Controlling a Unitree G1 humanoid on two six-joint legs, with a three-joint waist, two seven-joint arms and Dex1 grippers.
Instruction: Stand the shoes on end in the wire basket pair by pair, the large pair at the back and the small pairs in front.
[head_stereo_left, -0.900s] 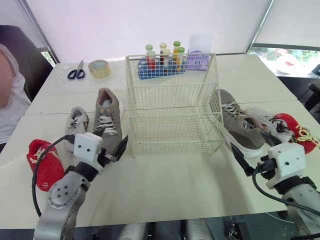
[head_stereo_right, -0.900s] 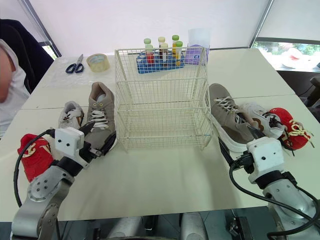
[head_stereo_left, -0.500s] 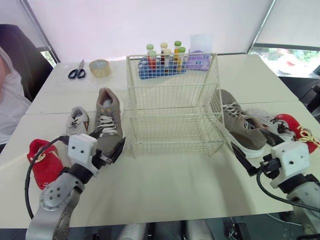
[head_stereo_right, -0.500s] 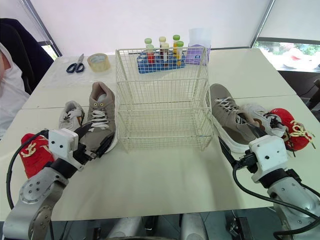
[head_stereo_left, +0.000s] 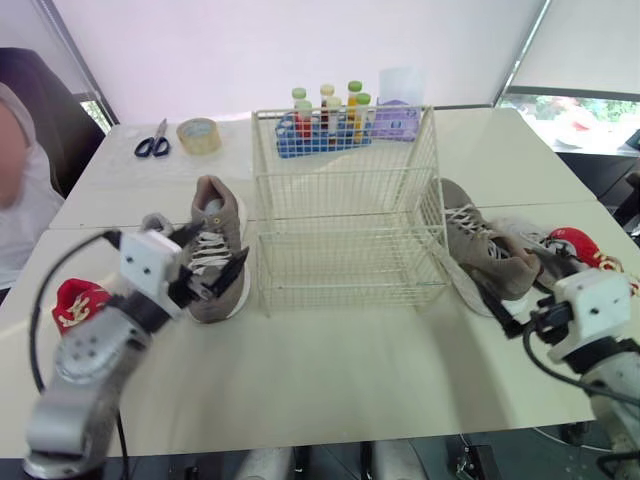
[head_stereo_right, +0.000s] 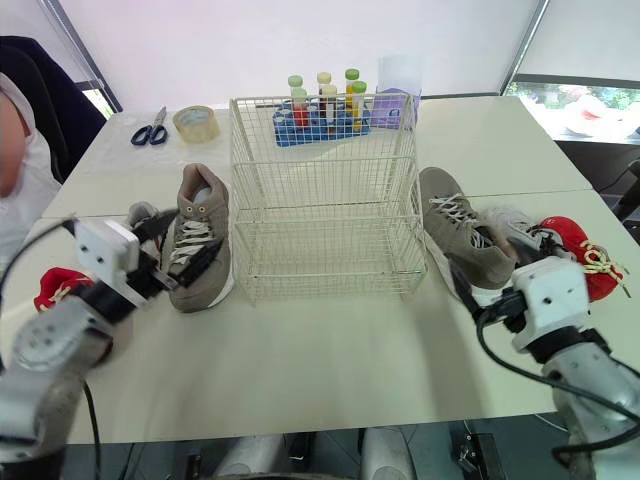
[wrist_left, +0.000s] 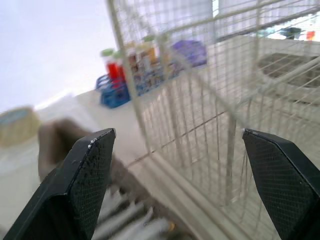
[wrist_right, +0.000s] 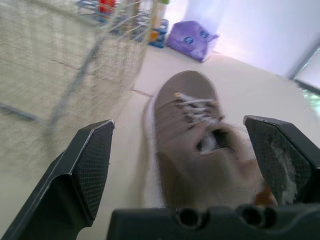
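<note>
With left hand (head_stereo_left: 213, 256) gaping wide at the large brown shoe (head_stereo_left: 212, 205), centre-left, and right hand (wrist_right: 178, 122) equally wide facing its mate (head_stereo_right: 460, 240) right of the empty wire basket (head_stereo_left: 345, 200): straddle each midsole squarely, clamp firmly, then upend against the back wall.

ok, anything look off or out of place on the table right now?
Nothing stands out. The wire basket sits upright and empty, with the left taupe shoe and the right taupe shoe flat on their soles either side of it. No spill or damage visible.
</note>
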